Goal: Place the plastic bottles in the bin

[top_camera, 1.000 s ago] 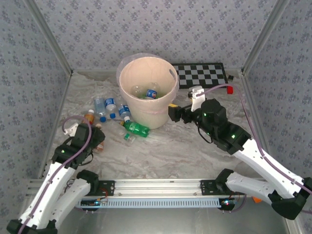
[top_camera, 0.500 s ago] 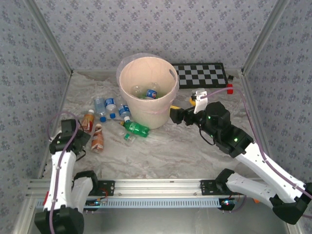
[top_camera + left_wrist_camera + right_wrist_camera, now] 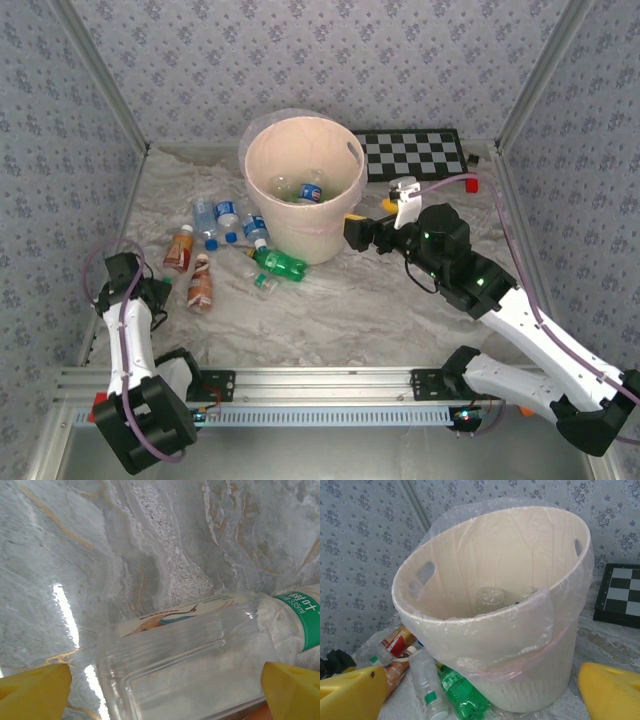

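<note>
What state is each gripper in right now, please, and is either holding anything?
Left gripper: open, a clear bottle between the jaws, not clamped.
Right gripper: open, holding nothing, facing the bin.

arms: white links, black joints | cables: thin lilac | claw fingertips: yellow

I see walls papered in pale grey-blue with a small repeating flower print, met at the back corners by slanting metal posts. The tabletop has a grey-white marble pattern with tan veins, and bright streaks of light glare off it. A black-and-white checkerboard sits far right by the back wall. A slotted aluminium rail runs along the near edge.
</note>
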